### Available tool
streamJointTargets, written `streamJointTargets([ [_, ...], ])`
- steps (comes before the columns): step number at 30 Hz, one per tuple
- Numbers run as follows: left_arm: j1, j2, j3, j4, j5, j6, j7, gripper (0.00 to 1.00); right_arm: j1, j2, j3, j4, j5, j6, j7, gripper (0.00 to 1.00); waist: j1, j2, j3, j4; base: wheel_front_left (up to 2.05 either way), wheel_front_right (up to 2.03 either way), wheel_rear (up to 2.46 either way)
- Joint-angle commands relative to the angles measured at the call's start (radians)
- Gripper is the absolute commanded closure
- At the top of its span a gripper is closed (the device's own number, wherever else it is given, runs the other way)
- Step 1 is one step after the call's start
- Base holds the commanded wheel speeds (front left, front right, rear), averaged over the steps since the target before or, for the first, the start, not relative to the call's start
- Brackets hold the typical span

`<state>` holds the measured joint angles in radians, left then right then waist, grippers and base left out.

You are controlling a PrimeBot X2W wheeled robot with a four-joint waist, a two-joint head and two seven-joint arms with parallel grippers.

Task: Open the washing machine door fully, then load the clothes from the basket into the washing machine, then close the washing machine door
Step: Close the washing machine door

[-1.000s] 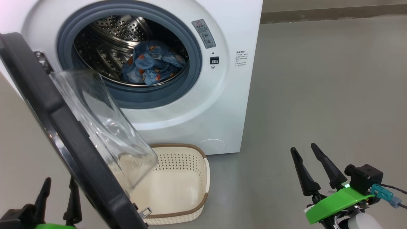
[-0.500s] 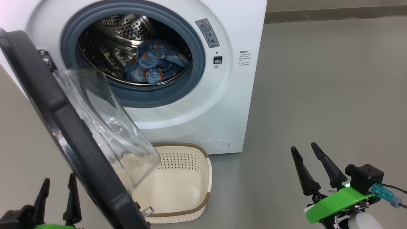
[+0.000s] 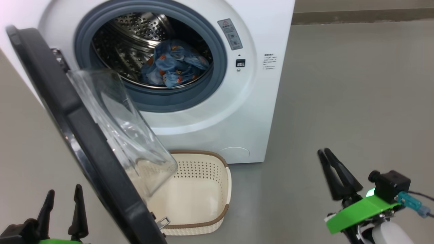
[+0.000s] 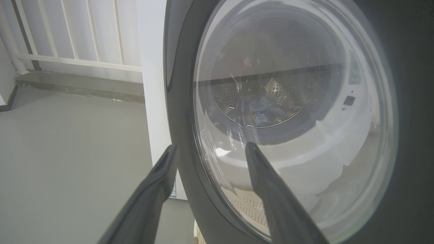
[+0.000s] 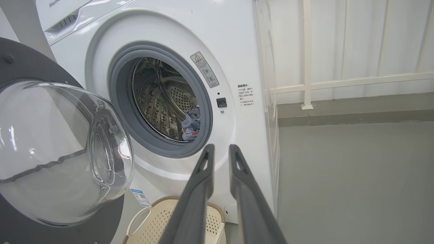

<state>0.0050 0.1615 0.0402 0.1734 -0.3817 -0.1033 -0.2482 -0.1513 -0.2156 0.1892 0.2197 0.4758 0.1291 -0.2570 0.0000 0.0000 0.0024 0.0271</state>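
Clothes (image 3: pixel 173 64) in washing machine (image 3: pixel 264 34); basket (image 3: pixel 200 169) beneath door (image 3: pixel 89 149). Left gripper (image 3: pixel 64 189) jaws spread; right gripper (image 3: pixel 323 151) jaws narrowly apart, empty.

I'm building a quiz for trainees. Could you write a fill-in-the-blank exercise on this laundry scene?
1. The clothes lie in the ____ of the washing machine.
2. The washing machine door stands ____.
3. The visible part of the basket is ____.
4. The left gripper holds ____.
Missing words: drum; open; empty; nothing.
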Motion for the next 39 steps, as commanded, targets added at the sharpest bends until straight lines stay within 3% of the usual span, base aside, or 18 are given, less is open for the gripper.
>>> streamJointTargets([
  [1,-0.020,0.016,0.041,-0.027,0.015,-0.008,-0.014,0.00,-0.045,-0.016,0.028,-0.035,-0.007,0.002,-0.005,1.00,0.0000,0.0000,-0.001,0.011,0.00,0.00,0.00],
  [24,-0.014,-0.011,0.035,0.006,0.021,-0.017,-0.014,0.00,-0.229,0.014,0.221,-0.249,0.089,0.002,-0.005,1.00,0.0000,0.0000,-0.024,0.185,0.00,0.00,0.00],
  [39,-0.014,-0.014,0.032,0.023,0.021,-0.021,-0.014,0.00,-0.296,0.037,0.495,-0.332,0.128,0.002,-0.005,1.00,0.0000,0.0000,-0.041,0.285,0.00,0.00,0.00],
])
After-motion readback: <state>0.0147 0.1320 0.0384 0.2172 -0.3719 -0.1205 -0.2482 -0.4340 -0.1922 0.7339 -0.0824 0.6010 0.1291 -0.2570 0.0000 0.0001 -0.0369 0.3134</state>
